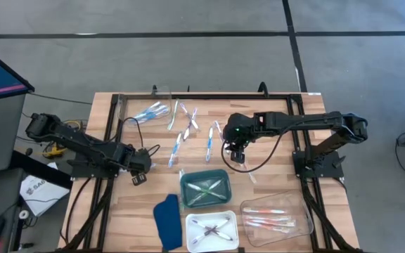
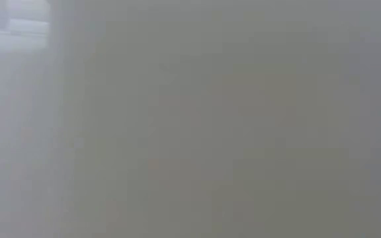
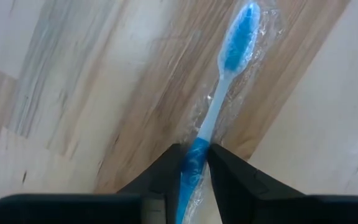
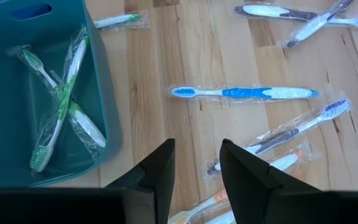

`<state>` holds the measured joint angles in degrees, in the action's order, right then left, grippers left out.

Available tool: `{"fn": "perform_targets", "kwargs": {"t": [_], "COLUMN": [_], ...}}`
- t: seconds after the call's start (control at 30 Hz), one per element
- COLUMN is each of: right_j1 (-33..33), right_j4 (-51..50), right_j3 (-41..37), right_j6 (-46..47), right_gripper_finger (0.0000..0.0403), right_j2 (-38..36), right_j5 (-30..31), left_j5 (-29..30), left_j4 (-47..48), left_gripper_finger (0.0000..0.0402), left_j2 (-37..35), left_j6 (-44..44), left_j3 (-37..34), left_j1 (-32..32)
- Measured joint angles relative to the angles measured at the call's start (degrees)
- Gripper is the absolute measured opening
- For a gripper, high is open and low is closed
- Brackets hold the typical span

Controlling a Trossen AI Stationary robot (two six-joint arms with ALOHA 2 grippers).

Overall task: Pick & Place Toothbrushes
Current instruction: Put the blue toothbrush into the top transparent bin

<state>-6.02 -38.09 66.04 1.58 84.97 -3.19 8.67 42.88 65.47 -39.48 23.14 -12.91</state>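
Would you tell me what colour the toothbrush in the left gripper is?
Blue with a pale neck, seen best in the left wrist view: toothbrush, left gripper.

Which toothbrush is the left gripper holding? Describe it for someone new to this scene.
On the wooden table, find the left gripper near its left edge. Its fingers pinch a wrapped blue toothbrush with a pale neck, the only one held, not lying loose.

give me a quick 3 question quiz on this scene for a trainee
1. True or false: the left hand is shut on a wrapped blue plastic toothbrush.
2. What colour are the crossed wrapped toothbrushes in the teal plastic tray? A pink, B green, C purple.
3. Fill in: the right hand is open and holds ____.
Key: 1 true; 2 B; 3 nothing.
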Motion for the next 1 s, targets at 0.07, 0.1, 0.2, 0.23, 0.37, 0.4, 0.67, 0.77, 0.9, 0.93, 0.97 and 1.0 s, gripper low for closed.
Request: {"fn": "perform_targets", "kwargs": {"t": [0.07,0.1,0.2,0.23,0.37,0.4,0.67,0.77,0.9,0.93,0.97,1.0], "right_j1": [0.00,0.00,0.00,0.00,0.00,0.00,0.00,0.00,0.00,0.00,0.00,0.01], "right_j4": [0.00,0.00,0.00,0.00,0.02,0.02,0.79,1.06,1.09,1.07,1.07,1.09], "right_j3": [0.00,0.00,0.00,0.00,0.00,0.00,0.00,0.00,0.00,0.00,0.00,0.00], "right_j6": [0.00,0.00,0.00,0.00,0.00,0.00,0.00,0.00,0.00,0.00,0.00,0.00], "right_gripper_finger": [0.0120,0.0120,0.0120,0.0120,0.0120,0.0120,0.0120,0.0120,0.0120,0.0120,0.0120,0.0120], "right_j2": [0.00,0.00,0.00,0.00,0.00,0.00,0.00,0.13,0.17,0.17,0.20,0.20], "right_j5": [-0.01,0.00,0.01,0.01,0.00,0.01,0.00,0.01,0.01,0.01,0.01,0.01], "left_j5": [-0.09,-0.13,-0.12,-0.09,0.27,0.33,-0.14,0.00,0.17,0.26,0.31,0.32], "left_j4": [-0.21,-0.32,-0.43,-0.47,-0.53,-0.60,-2.22,-2.69,-2.89,-2.90,-2.92,-2.90], "left_gripper_finger": [0.0069,0.0062,0.0036,0.0028,0.0017,0.0018,0.0009,0.0001,0.0001,0.0001,0.0001,0.0001], "left_j2": [0.02,0.02,0.02,0.02,0.14,0.15,0.33,0.31,0.27,0.26,0.26,0.26], "left_j6": [-0.25,-0.26,-0.17,-0.13,-0.09,-0.11,-0.53,-0.48,-0.02,-0.01,0.00,0.00], "left_j3": [-0.02,-0.02,-0.02,-0.02,0.57,0.90,3.71,4.47,5.30,5.37,5.38,5.38], "left_j1": [0.00,0.00,0.00,0.00,0.00,0.00,0.00,0.02,0.02,0.02,0.02,0.00]}}
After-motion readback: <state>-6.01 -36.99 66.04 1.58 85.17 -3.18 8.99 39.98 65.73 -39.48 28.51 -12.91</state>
